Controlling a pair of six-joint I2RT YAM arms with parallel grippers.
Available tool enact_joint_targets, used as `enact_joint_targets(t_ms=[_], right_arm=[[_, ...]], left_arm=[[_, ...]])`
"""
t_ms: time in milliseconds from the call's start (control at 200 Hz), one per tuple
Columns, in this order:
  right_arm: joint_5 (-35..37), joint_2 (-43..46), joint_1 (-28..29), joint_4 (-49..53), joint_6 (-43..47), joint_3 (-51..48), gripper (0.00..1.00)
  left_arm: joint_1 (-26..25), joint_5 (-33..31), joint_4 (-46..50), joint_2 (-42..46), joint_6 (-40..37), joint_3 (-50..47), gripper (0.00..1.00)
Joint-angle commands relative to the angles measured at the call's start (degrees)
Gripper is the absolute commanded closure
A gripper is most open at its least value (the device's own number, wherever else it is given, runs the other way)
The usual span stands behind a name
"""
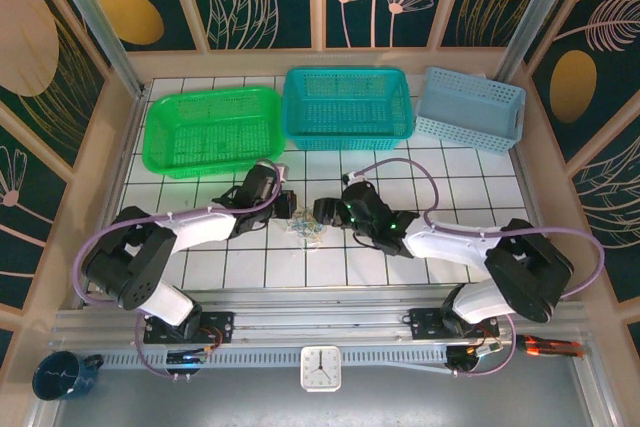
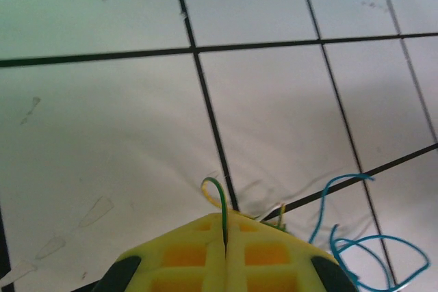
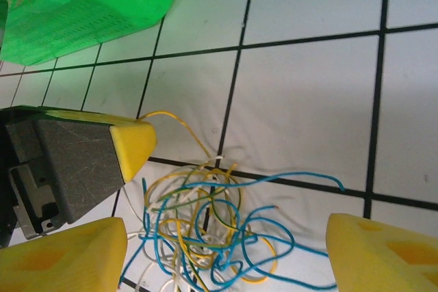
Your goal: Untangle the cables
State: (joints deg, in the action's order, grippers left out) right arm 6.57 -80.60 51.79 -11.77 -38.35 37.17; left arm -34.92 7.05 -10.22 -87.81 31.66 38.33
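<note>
Bright, even light over my white table (image 1: 490,202), soft pale shadows beneath the cables (image 3: 205,237), faint green cast in my left wrist view's upper corner, my left gripper (image 2: 224,227) blurred up close

One camera looks down from high above the cables (image 1: 303,232), seeing the whole table (image 1: 470,182); both wrist cameras sit close over those cables, facing from opposite sides.

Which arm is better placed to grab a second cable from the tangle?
Right. The right gripper is open over the tangle of cables; the left gripper is shut on a yellow cable.
</note>
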Motion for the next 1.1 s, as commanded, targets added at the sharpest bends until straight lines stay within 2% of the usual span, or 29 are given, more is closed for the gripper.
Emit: enact_joint_targets(t_ms=[0,560,806,1096], right_arm=[[-1.11,-2.77,-0.20,-4.66,3.61,2.82,0.24],[2.42,-9.81,-0.01,-16.53,8.96,3.59,0.28],[4.79,-14.00,0.12,-20.04,7.08,3.92,0.30],[11.03,-17.87,0.07,-23.09,2.32,1.91,0.40]], left_arm=[[-0.45,2.07,0.46,3.46,0.79,2.34,1.00],[-1.08,9.58,-1.25,12.45,7.31,7.21,1.00],[-1.73,11.23,-2.56,13.98,9.76,9.63,1.00],[-1.90,13.12,-4.73,16.75,13.61,10.76,1.00]])
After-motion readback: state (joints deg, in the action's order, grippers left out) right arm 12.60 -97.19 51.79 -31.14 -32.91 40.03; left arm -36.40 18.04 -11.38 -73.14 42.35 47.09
